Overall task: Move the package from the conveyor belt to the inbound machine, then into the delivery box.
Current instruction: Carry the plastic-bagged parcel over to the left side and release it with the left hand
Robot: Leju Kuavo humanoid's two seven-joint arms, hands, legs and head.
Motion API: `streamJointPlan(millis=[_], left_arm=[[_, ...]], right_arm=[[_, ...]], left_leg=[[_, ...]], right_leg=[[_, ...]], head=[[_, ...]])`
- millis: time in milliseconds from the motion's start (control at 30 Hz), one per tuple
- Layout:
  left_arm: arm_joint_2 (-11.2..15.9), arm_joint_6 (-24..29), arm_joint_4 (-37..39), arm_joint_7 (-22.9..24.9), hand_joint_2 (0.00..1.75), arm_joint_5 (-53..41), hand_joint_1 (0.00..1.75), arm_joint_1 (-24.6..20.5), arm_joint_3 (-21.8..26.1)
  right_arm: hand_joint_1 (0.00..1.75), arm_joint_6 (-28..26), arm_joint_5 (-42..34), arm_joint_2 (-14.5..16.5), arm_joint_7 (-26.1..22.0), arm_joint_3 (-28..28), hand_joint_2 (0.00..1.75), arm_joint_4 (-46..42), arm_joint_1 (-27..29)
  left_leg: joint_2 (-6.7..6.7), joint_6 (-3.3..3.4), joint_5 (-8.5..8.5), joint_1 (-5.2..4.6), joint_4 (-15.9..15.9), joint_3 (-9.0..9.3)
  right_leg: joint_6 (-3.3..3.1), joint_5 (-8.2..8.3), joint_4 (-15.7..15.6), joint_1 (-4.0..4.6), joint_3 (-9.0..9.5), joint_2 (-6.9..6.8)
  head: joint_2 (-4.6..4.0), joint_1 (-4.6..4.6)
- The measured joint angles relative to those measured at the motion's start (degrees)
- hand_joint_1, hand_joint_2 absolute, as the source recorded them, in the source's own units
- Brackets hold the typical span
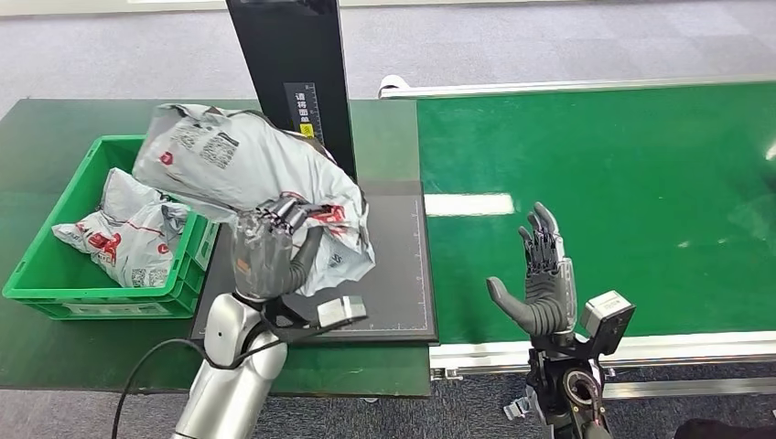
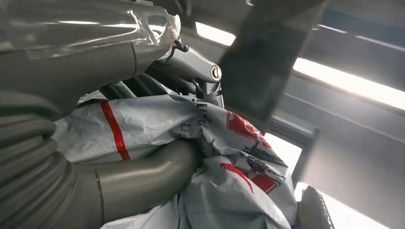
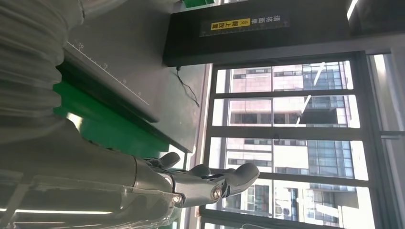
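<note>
My left hand [image 1: 267, 251] grips a grey plastic mail package [image 1: 240, 169] with red print and lifts it above the left part of the dark scale plate of the inbound machine [image 1: 389, 274]. In the left wrist view the thumb [image 2: 143, 179] and fingers clamp the crumpled package [image 2: 229, 181]. The package's upper end leans over the green delivery box [image 1: 55, 279], which holds another grey package [image 1: 123, 233]. My right hand [image 1: 540, 279] stands open and upright over the near edge of the green conveyor belt [image 1: 622, 183], holding nothing; its fingers [image 3: 210, 179] show spread in the right wrist view.
The machine's black post [image 1: 293, 64] with a yellow label rises just behind the held package. The delivery box sits on a dark green table [image 1: 37, 357] left of the scale. A metal rail [image 1: 695, 347] edges the belt's near side.
</note>
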Motion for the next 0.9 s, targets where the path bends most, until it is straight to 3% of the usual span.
streamJointPlan(millis=[133,300,533,700,833,867,900], left_arm=[[1.18,0.00,2.02,8.75,1.75,-4.14,1.75,-5.12,5.37],[6.11,0.00,11.74,14.53,1.75,-0.13,1.75,-13.10,12.34],[10.13,0.01,20.20,11.63,1.75,10.08,1.75,-16.89,23.42],[11.92,0.01,26.20,10.92,1.75,12.64,1.75,-18.39,31.70],[12.73,0.01,29.39,10.85,1.75,13.27,1.73,-19.51,35.73],[12.88,0.01,30.07,10.80,1.75,12.89,1.60,-19.76,36.64],[12.97,0.02,30.60,10.76,1.75,12.19,1.18,-19.98,37.27]], right_arm=[[0.00,-0.03,-0.14,-0.07,-0.05,0.75,1.75,0.64,-0.83],[0.00,0.12,-0.35,-0.34,-0.05,1.71,1.75,2.15,-2.24],[0.00,0.16,-0.34,-0.55,-0.08,2.26,1.75,3.72,-2.93],[0.00,0.16,-0.08,-0.55,-0.08,2.24,1.75,4.03,-2.93],[0.00,0.16,0.42,-0.57,0.08,2.22,1.75,4.02,-2.89],[0.00,0.16,0.61,-0.57,0.18,2.21,1.75,4.01,-2.86],[0.00,0.17,0.76,-0.56,0.32,2.21,1.75,3.99,-2.82]], left_leg=[[0.01,-0.01,0.01,0.01,-0.01,-0.01],[0.02,-0.05,0.05,0.06,-0.01,0.00],[0.03,-0.05,0.03,0.07,-0.01,-0.06],[0.03,-0.05,0.03,0.07,-0.01,-0.06],[0.03,-0.05,0.04,0.07,-0.01,-0.05],[0.03,-0.05,0.04,0.07,0.00,-0.04],[0.03,-0.05,0.04,0.07,0.00,-0.04]], right_leg=[[0.00,0.00,0.02,0.02,0.00,0.00],[-0.02,0.01,0.04,0.07,0.00,0.01],[-0.01,0.00,0.04,0.07,-0.05,0.02],[-0.02,-0.01,0.03,0.07,-0.06,0.01],[-0.02,-0.01,0.03,0.07,-0.06,0.02],[-0.02,0.00,0.03,0.07,-0.06,0.02],[-0.02,0.00,0.03,0.07,-0.06,0.02]], head=[[0.00,0.01],[0.01,0.01],[0.00,0.02],[0.00,0.02],[0.00,0.02],[0.00,0.02],[0.00,0.02]])
